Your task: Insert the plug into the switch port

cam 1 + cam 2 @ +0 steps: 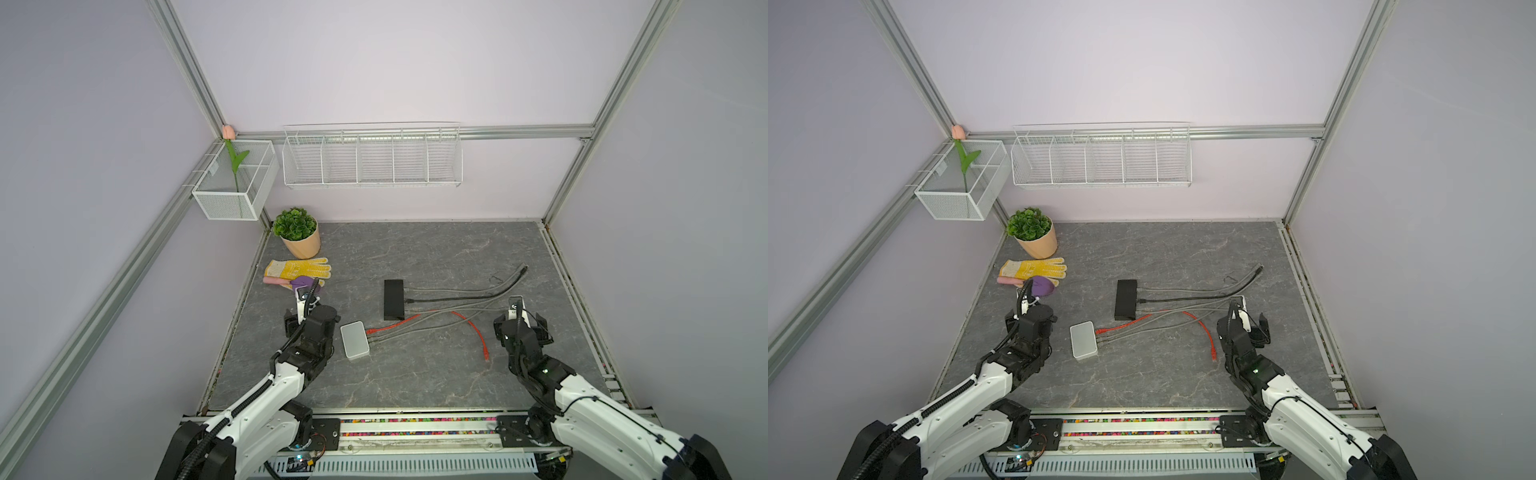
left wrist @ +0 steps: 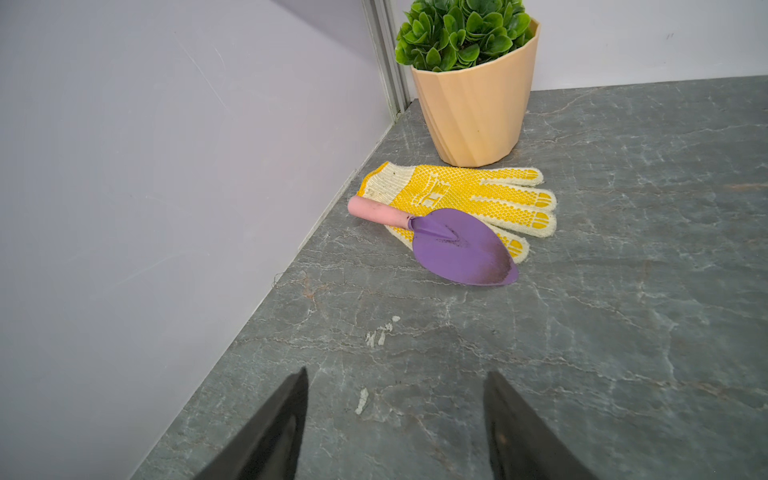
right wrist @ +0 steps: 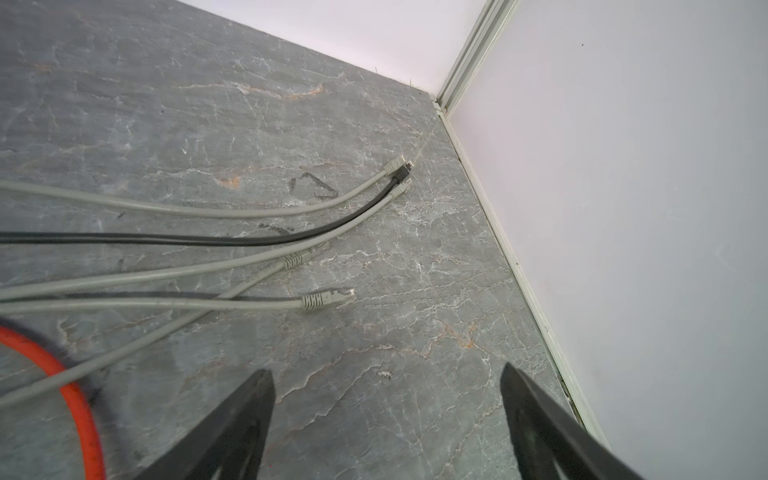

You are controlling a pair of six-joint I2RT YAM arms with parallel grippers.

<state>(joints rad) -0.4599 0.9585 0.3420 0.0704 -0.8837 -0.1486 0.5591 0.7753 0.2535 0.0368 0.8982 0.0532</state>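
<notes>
Nearest in its wrist view, the left gripper stands spread and empty, with a trowel and glove ahead. The right gripper, also spread and empty in its wrist view, has a loose grey plug just ahead. In a top view the white switch lies beside the left gripper. The plug looks light and rigid, its cable floppy, so pinch the ribbed boot's sides.

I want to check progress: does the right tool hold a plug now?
No, the right tool stands open and empty; a grey plug lies on the table ahead.
</notes>
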